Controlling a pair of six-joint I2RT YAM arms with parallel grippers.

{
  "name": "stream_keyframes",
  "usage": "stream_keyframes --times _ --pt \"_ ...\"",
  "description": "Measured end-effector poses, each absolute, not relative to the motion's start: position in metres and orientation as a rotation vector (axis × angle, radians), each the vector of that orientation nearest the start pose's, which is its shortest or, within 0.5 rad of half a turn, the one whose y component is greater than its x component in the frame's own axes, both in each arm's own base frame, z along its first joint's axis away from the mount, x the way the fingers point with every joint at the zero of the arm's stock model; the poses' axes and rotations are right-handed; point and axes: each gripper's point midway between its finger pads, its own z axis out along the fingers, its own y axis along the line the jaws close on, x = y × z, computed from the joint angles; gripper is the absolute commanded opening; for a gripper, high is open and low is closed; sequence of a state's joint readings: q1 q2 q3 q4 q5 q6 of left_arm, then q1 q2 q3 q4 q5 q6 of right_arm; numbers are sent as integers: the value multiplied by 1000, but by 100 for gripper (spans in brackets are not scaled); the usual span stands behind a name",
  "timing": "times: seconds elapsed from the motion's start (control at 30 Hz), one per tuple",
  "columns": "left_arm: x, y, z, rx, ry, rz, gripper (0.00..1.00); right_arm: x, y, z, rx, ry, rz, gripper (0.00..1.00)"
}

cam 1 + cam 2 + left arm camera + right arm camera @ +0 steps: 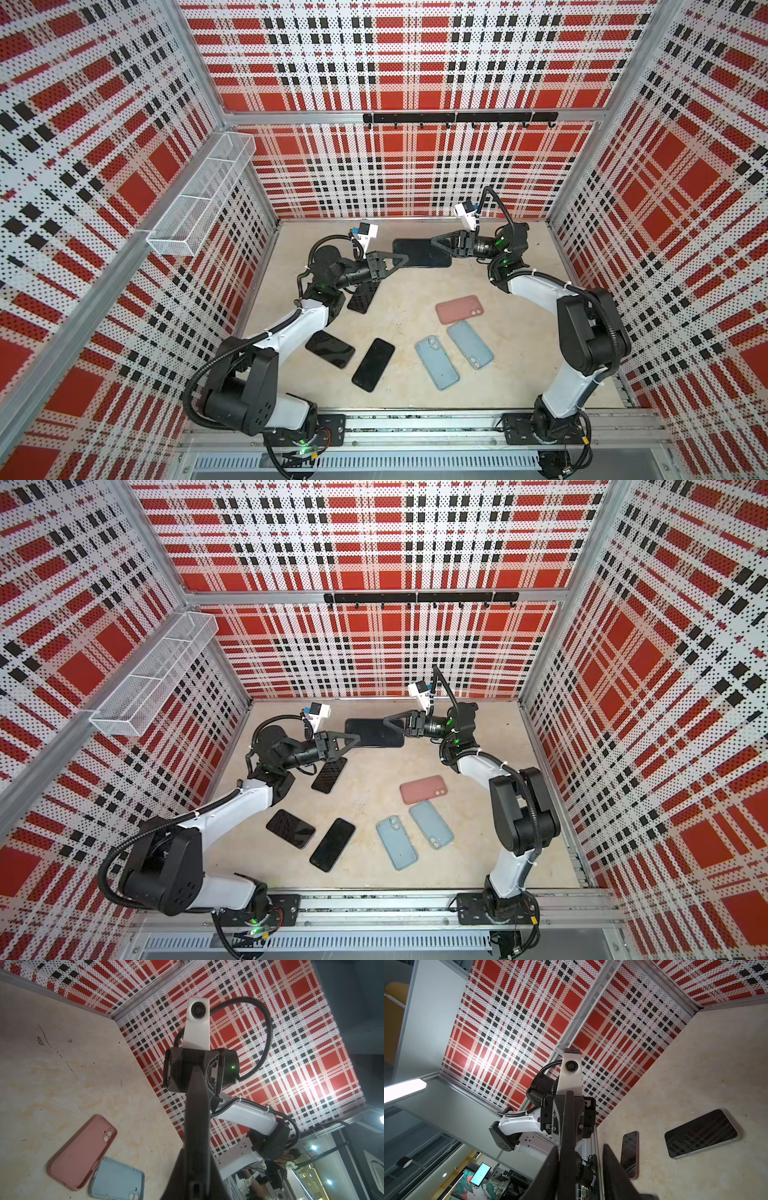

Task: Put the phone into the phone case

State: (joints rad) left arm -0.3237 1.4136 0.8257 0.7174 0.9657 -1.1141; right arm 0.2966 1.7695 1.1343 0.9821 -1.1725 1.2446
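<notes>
Black phone (419,254) held over the back of the counter (415,395) between two grippers
The left gripper (400,262) is clamped almost shut on its left corner; the phone should be kept level while the right gripper (437,241), jaws parted at the other end, is closed on it

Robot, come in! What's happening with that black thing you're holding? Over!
Left gripper shut on one end of black case. Right gripper open around the other end. Phone inside: cannot tell. Nothing in the way.
</notes>
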Motion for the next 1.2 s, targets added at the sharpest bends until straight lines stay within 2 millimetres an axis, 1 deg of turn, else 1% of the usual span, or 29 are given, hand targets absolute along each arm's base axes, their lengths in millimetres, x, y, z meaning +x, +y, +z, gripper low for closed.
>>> stream_keyframes --times 0.13,0.3,0.37,0.43,0.47,0.5,0.57,0.63,0.77,0.83,0.97,1.0,1.07,1.13,1.2 --pt "320 -257 307 259 1808 -1774 3 371 280 321 -505 1715 1899 20" --pt "323 -255 303 243 1821 -1763 10 370 281 320 -512 1716 1897 6" --pt "325 -252 303 231 1819 -1752 21 370 281 321 -508 1719 1901 2" --pt "328 -248 304 214 1816 -1742 22 369 283 321 -511 1718 1902 0" --pt "332 -245 306 199 1808 -1730 27 368 283 321 -512 1720 1904 0" --pt "334 -241 308 187 1798 -1715 36 368 283 321 -512 1720 1903 0" --pt "340 -234 311 155 1781 -1695 42 369 283 319 -504 1727 1900 0" --pt "344 -229 314 136 1763 -1671 58 372 283 316 -482 1743 1897 0" --pt "349 -217 311 77 1753 -1632 66 382 282 305 -422 1785 1856 0" --pt "351 -208 306 34 1757 -1597 68 389 282 296 -379 1829 1813 0" --pt "353 -183 296 -60 1783 -1474 76 411 284 278 -299 1939 1639 0" --pt "352 -177 296 -73 1788 -1427 78 419 284 274 -279 1974 1560 0" --pt "348 -166 299 -90 1792 -1337 80 429 287 269 -268 2024 1447 0" --pt "342 -158 301 -84 1794 -1257 82 437 295 265 -287 2058 1349 0" --pt "338 -152 300 -74 1807 -1194 82 444 302 254 -302 2094 1279 0"
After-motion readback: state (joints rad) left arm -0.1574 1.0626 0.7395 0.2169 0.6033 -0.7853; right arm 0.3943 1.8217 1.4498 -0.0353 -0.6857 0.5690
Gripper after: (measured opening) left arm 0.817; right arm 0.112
